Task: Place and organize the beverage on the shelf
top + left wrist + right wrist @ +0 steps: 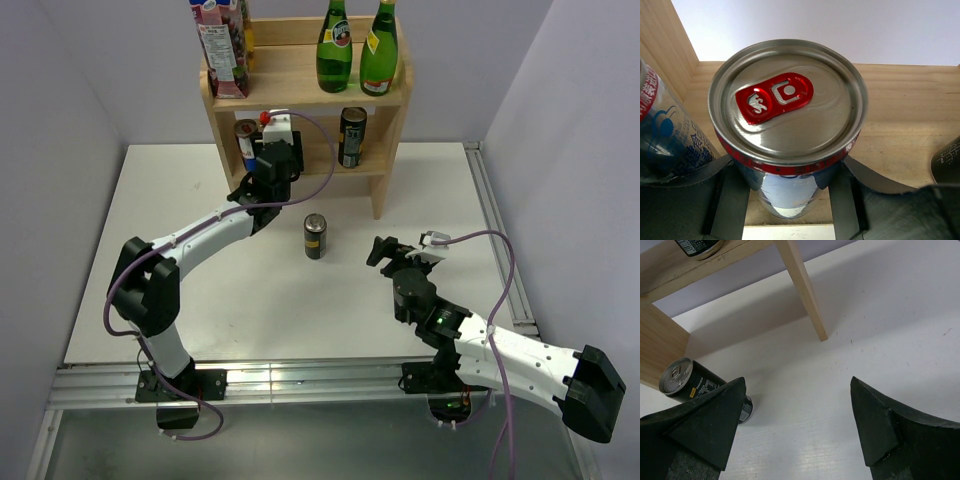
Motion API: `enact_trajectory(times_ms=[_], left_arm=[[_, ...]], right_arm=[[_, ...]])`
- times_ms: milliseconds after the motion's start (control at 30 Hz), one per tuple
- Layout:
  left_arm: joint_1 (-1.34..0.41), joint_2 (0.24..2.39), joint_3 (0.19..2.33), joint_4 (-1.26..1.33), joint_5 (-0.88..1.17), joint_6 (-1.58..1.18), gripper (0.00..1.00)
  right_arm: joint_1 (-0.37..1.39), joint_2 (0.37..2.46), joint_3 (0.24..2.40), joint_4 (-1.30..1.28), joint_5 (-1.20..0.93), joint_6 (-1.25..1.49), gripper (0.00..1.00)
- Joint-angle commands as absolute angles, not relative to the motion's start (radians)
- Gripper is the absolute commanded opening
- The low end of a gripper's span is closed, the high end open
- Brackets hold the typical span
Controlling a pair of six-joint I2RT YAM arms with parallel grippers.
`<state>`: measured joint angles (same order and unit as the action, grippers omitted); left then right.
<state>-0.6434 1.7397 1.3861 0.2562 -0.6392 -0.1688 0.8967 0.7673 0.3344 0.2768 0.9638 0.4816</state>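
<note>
My left gripper [788,187] is shut on a silver-and-blue can with a red tab [787,115], held upright over the front of the shelf's lower board [910,125]. In the top view that gripper [272,165] reaches into the lower tier of the shelf [385,170] and hides the held can. A black can [315,237] stands on the table in front of the shelf. My right gripper [385,250] is open to the right of it, holding nothing. In the right wrist view, the black can [685,380] shows beside the left finger of that gripper [797,382].
The lower tier also holds a blue-and-silver can [245,143] on the left and a black can [351,137] on the right. Two green bottles [334,45] [379,48] and a juice carton [222,45] stand on the top tier. A shelf leg [812,315] stands ahead of my right gripper.
</note>
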Motion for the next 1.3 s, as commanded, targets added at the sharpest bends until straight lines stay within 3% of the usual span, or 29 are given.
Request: enact_trajectory(times_ms=[0, 67, 200, 300, 400, 433, 1267], left_arm=[[-0.634, 1.724, 1.434, 0.334, -0.641, -0.175, 0.1], [-0.632, 1.723, 1.428, 0.336, -0.638, -0.178, 0.17], [-0.63, 1.718, 1.417, 0.342, -0.627, -0.183, 0.57], [-0.632, 1.72, 1.416, 0.341, -0.629, -0.186, 0.72], [-0.63, 1.72, 1.411, 0.341, -0.626, -0.189, 0.79], [-0.632, 1.718, 1.408, 0.341, -0.626, -0.19, 0.88], [-0.663, 1.687, 1.345, 0.325, -0.638, -0.216, 0.87]], right_arm=[[0.891, 0.765, 0.331, 0.311, 0.985, 0.491, 0.91], [0.891, 0.765, 0.331, 0.31, 0.988, 0.491, 0.92], [0.891, 0.764, 0.33, 0.31, 0.986, 0.494, 0.91], [0.891, 0.765, 0.331, 0.308, 0.986, 0.494, 0.92], [0.891, 0.764, 0.33, 0.308, 0.989, 0.494, 0.92], [0.891, 0.761, 0.33, 0.308, 0.989, 0.494, 0.91], [0.893, 0.755, 0.327, 0.308, 0.988, 0.502, 0.91]])
